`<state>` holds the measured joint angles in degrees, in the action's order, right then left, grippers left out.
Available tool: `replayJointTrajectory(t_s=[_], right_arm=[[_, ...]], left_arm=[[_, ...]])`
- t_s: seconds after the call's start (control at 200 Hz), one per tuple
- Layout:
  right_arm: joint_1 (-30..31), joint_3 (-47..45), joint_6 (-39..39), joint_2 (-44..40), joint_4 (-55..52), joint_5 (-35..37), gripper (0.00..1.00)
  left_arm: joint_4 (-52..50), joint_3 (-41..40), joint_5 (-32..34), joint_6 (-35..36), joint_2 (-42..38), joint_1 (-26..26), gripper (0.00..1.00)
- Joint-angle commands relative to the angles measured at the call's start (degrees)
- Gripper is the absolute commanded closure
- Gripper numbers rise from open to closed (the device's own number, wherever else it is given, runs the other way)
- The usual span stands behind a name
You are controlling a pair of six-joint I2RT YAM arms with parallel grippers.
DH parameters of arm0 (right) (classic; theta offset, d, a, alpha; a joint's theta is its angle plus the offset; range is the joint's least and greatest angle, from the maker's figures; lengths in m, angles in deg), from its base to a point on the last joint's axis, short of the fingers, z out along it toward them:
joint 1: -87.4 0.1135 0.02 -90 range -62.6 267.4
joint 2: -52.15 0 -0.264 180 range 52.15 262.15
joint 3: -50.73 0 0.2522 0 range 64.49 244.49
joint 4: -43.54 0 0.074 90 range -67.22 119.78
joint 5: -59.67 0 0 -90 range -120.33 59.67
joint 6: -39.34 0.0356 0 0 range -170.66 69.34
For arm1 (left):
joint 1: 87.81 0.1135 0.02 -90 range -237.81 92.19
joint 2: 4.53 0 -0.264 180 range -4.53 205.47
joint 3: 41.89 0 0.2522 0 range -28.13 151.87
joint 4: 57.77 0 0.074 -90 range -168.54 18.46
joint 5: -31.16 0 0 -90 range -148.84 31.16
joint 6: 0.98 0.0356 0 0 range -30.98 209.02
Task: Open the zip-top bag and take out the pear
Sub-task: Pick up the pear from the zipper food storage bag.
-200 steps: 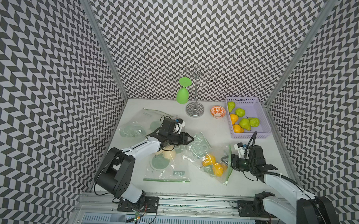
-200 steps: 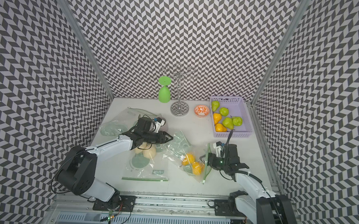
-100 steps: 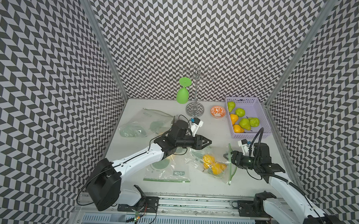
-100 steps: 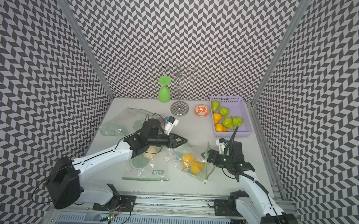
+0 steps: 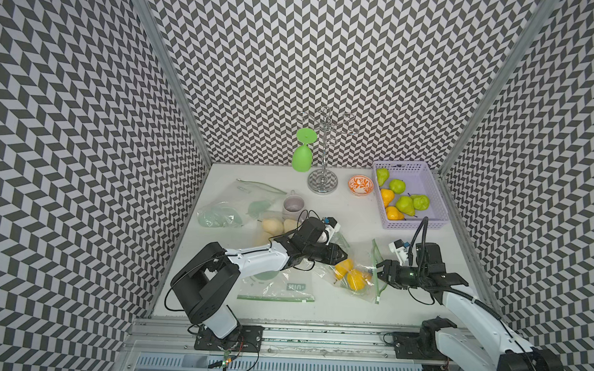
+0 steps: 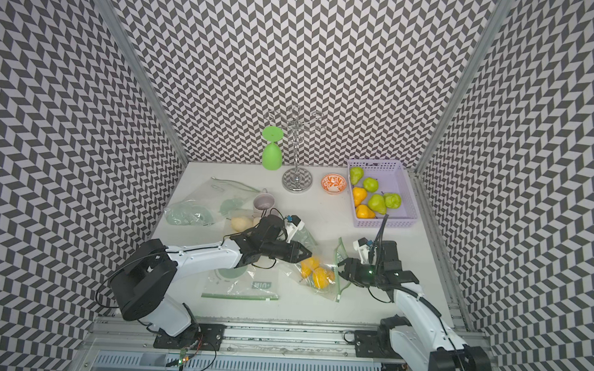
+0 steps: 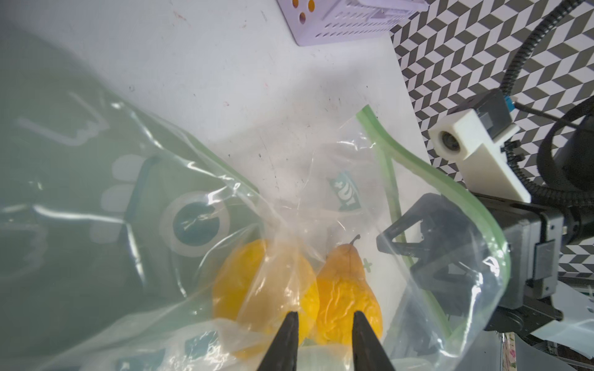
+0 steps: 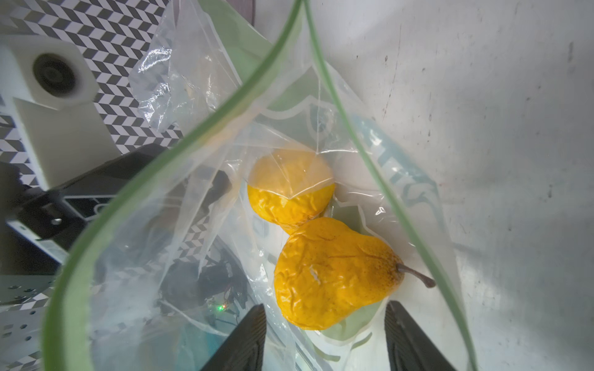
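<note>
A clear bag is seen near the middle of the surface. Two yellow pears are seen inside it, touching each other. The bag's green zip edge is seen wide open on the right side.

The right fingers are placed in this open mouth and are spread wide. The pear with the stem is found just in front of them, and its fat end is seen between the two tips. A gap is seen on each side, so nothing is held there. The other pear is seen behind it, deeper in the bag.

The left fingers are placed at the bag's shut end, by the other pear. Only a thin gap is seen between them. Bag plastic is seen at the tips, but whether it is pinched cannot be told.
</note>
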<state>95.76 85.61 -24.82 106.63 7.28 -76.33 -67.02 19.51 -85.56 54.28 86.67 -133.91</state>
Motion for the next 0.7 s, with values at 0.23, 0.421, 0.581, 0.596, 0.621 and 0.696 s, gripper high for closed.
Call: replayJointTrajectory(t_s=[0.23, 0.421, 0.581, 0.596, 0.621, 0.696], right_arm=[[5.33, -1.17, -0.45, 1.70, 2.58, 0.10, 0.47], [10.22, -1.27, 1.32, 5.90, 7.60, 1.04, 0.40], [14.40, -1.17, 2.70, 10.08, 11.42, 2.14, 0.27], [14.66, -1.17, 2.81, 10.38, 11.65, 2.20, 0.26], [15.03, -1.17, 2.94, 10.82, 12.04, 2.30, 0.24], [16.24, -1.17, 3.59, 11.70, 13.33, 2.79, 0.18]], left_arm=[[6.60, -5.43, 0.93, -2.10, 0.27, -0.54, 0.74], [10.01, -10.48, 0.97, -3.57, 0.01, -1.08, 0.76], [11.82, -12.83, 1.52, -4.09, 0.74, -1.79, 0.76], [11.90, -12.90, 1.42, -4.10, 0.91, -1.90, 0.76], [12.13, -13.00, 1.11, -4.11, 1.32, -2.03, 0.76], [13.42, -13.72, 0.71, -4.52, 2.02, -2.82, 0.77]])
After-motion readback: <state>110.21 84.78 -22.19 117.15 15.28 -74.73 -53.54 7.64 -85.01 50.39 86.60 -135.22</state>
